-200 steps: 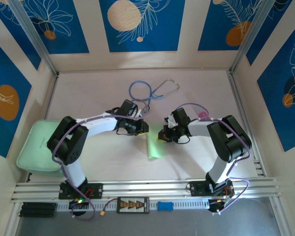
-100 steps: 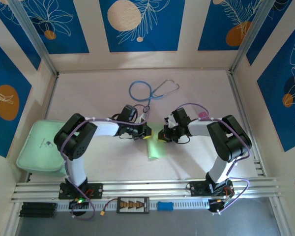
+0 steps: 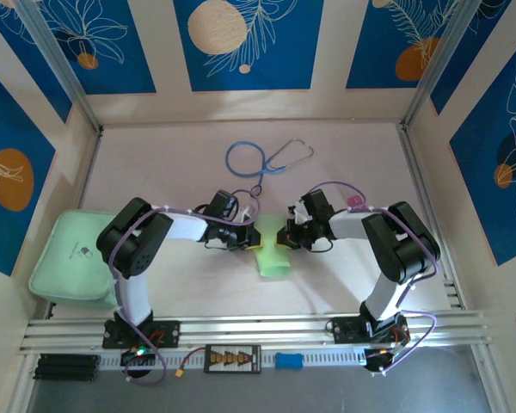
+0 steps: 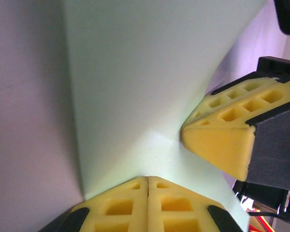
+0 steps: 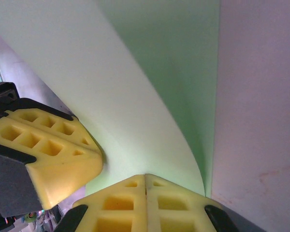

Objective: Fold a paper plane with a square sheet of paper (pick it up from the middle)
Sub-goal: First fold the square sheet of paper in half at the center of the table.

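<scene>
Mid-worktop, slightly nearer the near edge than the far one, we find the sheet of paper (image 3: 273, 261) caught between both arms. The left gripper (image 3: 252, 240) meets its left side about midway along and the right gripper (image 3: 283, 237) the right side, with the two tips close together and the paper between them.

Left wrist view: the yellow fingers (image 4: 130, 191) are pressed flush and the paper rises straight out of the tips. We read this as clenched on the sheet. Right wrist view: same picture, fingers (image 5: 179, 193) flush together with the paper running up from them, so also clamped on the sheet. Each wrist view catches the other arm's yellow fingertip just beside its own, against the paper.

Sheet: thin, pale green and plain, folded into a narrow strip. The far end lies flat on the worktop. The near end is lifted and bowed in a smooth curve.

Against a second ago: the left gripper then stood off the strip, beyond its far left corner, and the strip looked flat. It has since come in to the edge. The right gripper holds its place. The stethoscope (image 3: 267, 159) towards the far edge and the mint pad (image 3: 69, 254) at the left edge are unmoved.
</scene>
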You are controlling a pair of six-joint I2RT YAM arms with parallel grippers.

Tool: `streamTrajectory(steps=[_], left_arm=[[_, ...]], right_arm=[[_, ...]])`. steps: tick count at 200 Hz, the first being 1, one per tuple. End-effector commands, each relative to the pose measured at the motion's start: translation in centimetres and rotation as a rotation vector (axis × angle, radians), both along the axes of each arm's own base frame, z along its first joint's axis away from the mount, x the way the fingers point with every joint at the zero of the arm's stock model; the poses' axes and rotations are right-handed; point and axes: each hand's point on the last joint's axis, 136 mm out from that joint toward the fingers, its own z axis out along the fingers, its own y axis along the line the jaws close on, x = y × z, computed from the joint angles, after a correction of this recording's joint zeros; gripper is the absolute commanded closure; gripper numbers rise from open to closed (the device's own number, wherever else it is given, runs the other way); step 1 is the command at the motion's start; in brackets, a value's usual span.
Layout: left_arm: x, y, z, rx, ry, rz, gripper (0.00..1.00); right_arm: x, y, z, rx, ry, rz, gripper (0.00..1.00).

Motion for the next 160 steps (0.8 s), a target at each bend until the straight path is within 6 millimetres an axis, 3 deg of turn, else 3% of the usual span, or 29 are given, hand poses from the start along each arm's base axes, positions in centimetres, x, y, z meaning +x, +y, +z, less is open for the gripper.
streamTrajectory(steps=[1, 15, 34, 89, 131, 144, 160], left_arm=[[0.2, 0.4, 2.3, -0.009, 0.008, 0.035, 1.0], [0.2, -0.2, 3.8, -0.032, 0.011, 0.041, 1.0], [-0.2, -0.6, 4.0, -0.034, 0.029, 0.04, 1.0], [-3.2, -0.6, 0.3, -0.024, 0.133, 0.019, 1.0], [-5.4, 2.4, -3.5, 0.139, 0.154, 0.002, 1.0], [-5.7, 3.2, -3.9, 0.182, 0.145, -0.005, 1.0], [-5.5, 3.1, -3.1, 0.174, 0.124, -0.01, 1.0]], right_arm=[[-2.9, -3.2, -4.2, -0.188, 0.125, -0.049, 1.0], [-2.8, -3.3, -4.1, -0.19, 0.122, -0.05, 1.0], [-2.8, -3.3, -4.1, -0.192, 0.123, -0.055, 1.0], [-3.1, -3.4, -4.2, -0.196, 0.126, -0.054, 1.0], [-3.4, -3.6, -4.3, -0.2, 0.127, -0.063, 1.0], [-3.4, -3.6, -4.2, -0.201, 0.126, -0.066, 1.0], [-3.5, -3.6, -4.2, -0.202, 0.126, -0.066, 1.0]])
